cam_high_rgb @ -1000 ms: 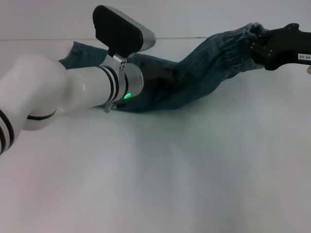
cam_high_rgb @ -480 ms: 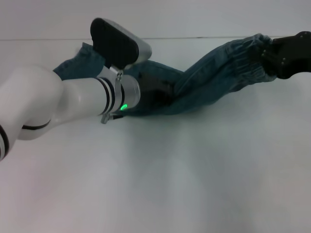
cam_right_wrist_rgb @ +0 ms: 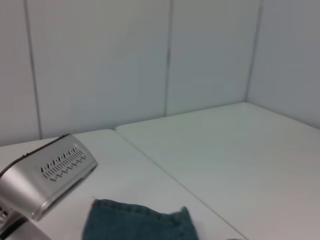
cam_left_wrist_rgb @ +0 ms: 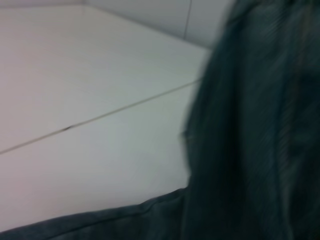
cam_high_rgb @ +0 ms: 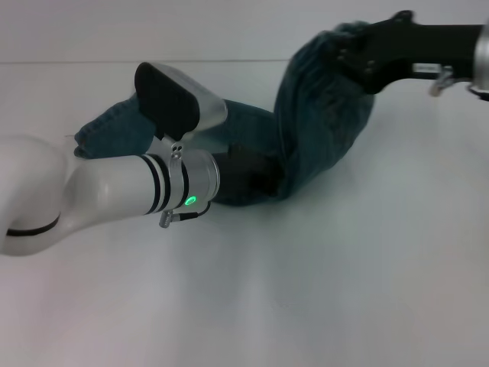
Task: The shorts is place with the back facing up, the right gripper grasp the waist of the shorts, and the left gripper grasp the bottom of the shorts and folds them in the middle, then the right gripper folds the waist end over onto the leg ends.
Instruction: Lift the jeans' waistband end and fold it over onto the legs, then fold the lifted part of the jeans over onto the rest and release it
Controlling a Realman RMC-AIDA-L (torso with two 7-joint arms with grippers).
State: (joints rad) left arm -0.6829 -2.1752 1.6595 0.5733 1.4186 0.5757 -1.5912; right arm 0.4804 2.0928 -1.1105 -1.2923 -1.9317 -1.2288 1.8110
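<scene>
White tabletop ran back to pale panelled walls, and I had both arms out over it. My right gripper [cam_high_rgb: 348, 47] was raised at the far right with the waist [cam_high_rgb: 336, 38] of the shorts [cam_high_rgb: 321, 130] bunched against its tip; it looked clamped on that band, since the denim hung from it in a tall arched fold. My left gripper [cam_high_rgb: 248, 172] sat low on the table near the middle, its dark tip buried against the lower fold of cloth. I could not tell how its fingers stood, because the wrist and fabric hid them.

From the right gripper the shorts fell down and leftward, then lay flat along the table [cam_high_rgb: 306, 290] toward the far left, where the leg ends [cam_high_rgb: 95, 134] rested behind my left forearm. So the long axis ran left to right, with the waist lifted at the right and the hems well apart from it at the left. I judged the waist had to travel leftward over the left arm to reach them.

I could read no brand or writing; any label on the right gripper was illegible. The right wrist view showed only a denim edge [cam_right_wrist_rgb: 137, 220] and a grey vented housing [cam_right_wrist_rgb: 47, 175].
</scene>
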